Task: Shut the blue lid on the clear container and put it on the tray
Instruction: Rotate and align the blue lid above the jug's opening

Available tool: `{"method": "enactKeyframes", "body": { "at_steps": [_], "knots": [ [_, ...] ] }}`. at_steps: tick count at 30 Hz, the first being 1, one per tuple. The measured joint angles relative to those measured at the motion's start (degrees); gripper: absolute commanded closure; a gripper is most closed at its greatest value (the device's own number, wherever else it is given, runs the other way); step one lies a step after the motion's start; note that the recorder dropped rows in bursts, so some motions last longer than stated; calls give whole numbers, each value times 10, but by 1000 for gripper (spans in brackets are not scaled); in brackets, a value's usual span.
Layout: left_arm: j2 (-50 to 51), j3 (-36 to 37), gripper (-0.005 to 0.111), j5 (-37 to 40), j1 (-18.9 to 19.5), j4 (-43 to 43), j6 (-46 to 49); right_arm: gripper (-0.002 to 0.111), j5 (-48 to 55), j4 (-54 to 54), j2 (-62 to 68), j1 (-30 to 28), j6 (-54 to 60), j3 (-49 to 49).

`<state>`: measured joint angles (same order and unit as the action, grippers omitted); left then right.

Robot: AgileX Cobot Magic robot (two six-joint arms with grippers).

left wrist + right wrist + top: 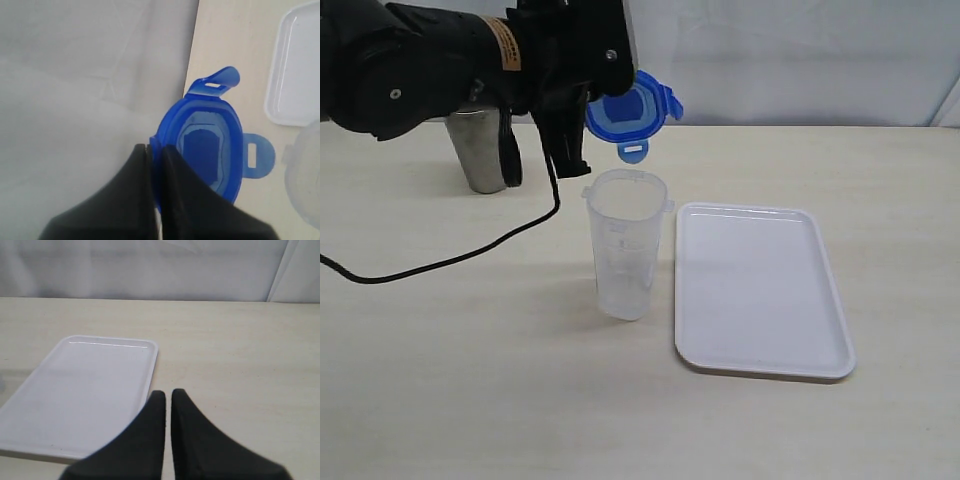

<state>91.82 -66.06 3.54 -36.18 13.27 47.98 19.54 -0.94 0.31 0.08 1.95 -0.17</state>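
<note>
Pale wood-grain table [470, 390], white backdrop [800, 60]; left pincer [154, 150] clamps blue lid [210, 145]; right pincer [168, 394] closed, empty.

No legible text (faint print on clear container [625, 250], orange arm label [503, 44], both unreadable)

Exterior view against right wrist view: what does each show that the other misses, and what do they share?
Only the exterior view: the blue lid pinched by the left gripper, higher than the open clear container, plus a steel cup behind that arm. Only the right wrist view: the right gripper, shut and empty, near the tray. Both: that white tray, with nothing on it, on the pale table.
</note>
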Motion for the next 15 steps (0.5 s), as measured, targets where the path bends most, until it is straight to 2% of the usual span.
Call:
{"method": "enactKeyframes", "body": {
  "at_steps": [4,15],
  "knots": [
    [0,0,107,0,15,-1,-6,104,0,0,0,0,0,0],
    [5,0,107,8,15,-27,-12,104,0,0,0,0,0,0]
  ]
}}
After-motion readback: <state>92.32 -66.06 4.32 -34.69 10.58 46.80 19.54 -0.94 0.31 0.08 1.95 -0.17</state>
